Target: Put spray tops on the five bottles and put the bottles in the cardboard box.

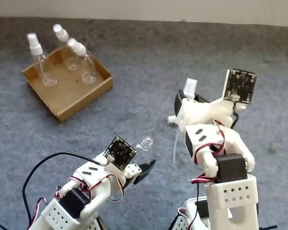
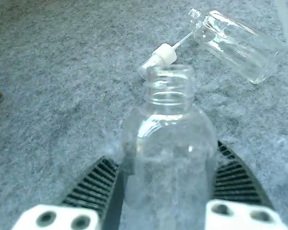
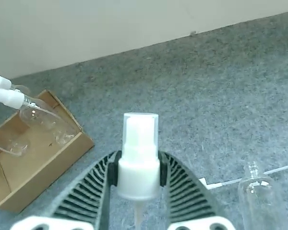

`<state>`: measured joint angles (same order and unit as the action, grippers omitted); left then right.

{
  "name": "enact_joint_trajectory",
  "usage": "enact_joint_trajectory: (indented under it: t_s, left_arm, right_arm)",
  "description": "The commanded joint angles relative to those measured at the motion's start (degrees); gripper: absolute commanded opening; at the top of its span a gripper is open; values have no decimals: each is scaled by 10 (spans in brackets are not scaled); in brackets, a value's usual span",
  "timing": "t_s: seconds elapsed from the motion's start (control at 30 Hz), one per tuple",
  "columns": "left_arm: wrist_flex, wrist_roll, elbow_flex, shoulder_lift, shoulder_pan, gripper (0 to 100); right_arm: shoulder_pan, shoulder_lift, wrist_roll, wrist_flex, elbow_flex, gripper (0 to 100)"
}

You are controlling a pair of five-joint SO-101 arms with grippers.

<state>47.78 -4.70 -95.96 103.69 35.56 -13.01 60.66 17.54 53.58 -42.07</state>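
Observation:
My left gripper (image 2: 168, 179) is shut on a clear bottle (image 2: 168, 129) with an open, uncapped neck; in the high view this bottle (image 1: 145, 143) sticks out of the gripper (image 1: 137, 167) toward the table's middle. My right gripper (image 3: 139, 167) is shut on a white spray top (image 3: 140, 153), held nozzle up at the right of the table (image 1: 189, 88). The cardboard box (image 1: 86, 103) sits at the far left with three capped bottles (image 1: 79, 60) in it. A loose spray top (image 2: 158, 56) and another uncapped bottle (image 2: 240, 45) lie on the carpet beyond the held bottle.
Grey carpet covers the table. The loose spray top (image 1: 171, 120) lies just beside the right arm, its thin tube (image 1: 175, 143) running to the right. Open carpet stretches between the box and the arms. A pale wall (image 3: 110, 28) stands behind the table.

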Motion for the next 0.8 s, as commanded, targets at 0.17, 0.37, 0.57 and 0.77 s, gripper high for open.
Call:
enact_joint_trajectory:
  t_s: [0.17, 0.37, 0.57, 0.77]
  left_arm:
    - [0, -6, -12, 10, 7, 112]
    - [0, -6, -12, 10, 7, 112]
    - [-3, -7, -12, 10, 7, 113]
    - [-3, -8, -12, 10, 7, 113]
  right_arm:
    - [-3, 14, 6, -58, -29, 9]
    - [-4, 14, 7, -60, -22, 9]
    - [-4, 14, 13, -107, 5, 5]
    - [0, 14, 120, -131, 9, 5]
